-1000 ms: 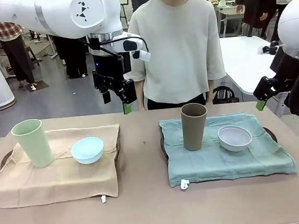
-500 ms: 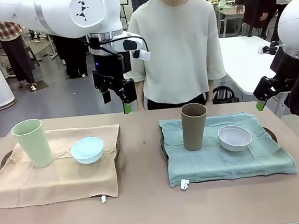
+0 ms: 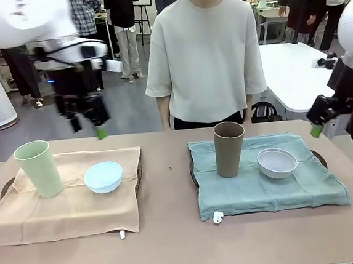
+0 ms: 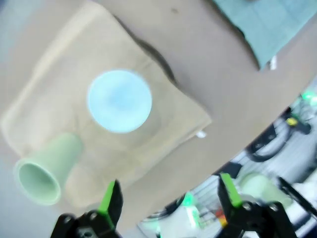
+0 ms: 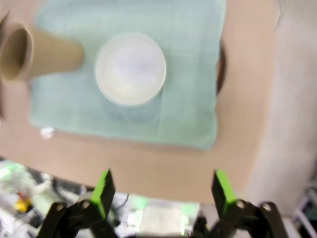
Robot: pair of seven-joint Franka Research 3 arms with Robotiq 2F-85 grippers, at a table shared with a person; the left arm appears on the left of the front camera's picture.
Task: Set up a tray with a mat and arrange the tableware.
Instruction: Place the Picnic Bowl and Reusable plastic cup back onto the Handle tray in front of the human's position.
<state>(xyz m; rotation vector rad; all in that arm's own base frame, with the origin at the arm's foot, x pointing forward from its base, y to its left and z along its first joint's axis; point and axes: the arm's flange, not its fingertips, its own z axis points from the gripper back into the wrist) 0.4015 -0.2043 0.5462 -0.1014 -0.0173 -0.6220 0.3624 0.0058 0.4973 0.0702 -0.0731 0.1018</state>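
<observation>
Green cup (image 3: 39, 168): tall, handleless plastic; we judge it light, stiff and a little slick, likely to tip if nudged high up. Long axis upright, mouth upward. We would take it across the wall about mid-height. It stands on the beige mat (image 3: 65, 203), below the left gripper (image 3: 88, 123) and off to its outer side.

Blue bowl (image 3: 103, 176): small, shallow, mouth upward, no long axis to speak of. We judge it light and rigid; the rim is the only real purchase, one finger inside and one outside. It sits almost straight below the left gripper, near the green cup but apart from it.

Brown cup (image 3: 229, 149): same build, upright, mouth upward, on the teal mat (image 3: 268, 189), well to the inner side of the right gripper (image 3: 316, 120) and lower.

White bowl (image 3: 277, 162): shallow, mouth upward, just beside the brown cup, not touching; in the right wrist view it lies ahead of the jaws.

Mats: soft cloth, draped over dark trays (image 3: 318, 156) whose edges show at the sides.

Left gripper: jaws spread wide, holding nothing, high above the table.

Right gripper (image 5: 161, 191): jaws spread wide, holding nothing, raised beyond the teal mat's outer edge.

A person (image 3: 204, 55) stands at the far side, hands not on the table.
</observation>
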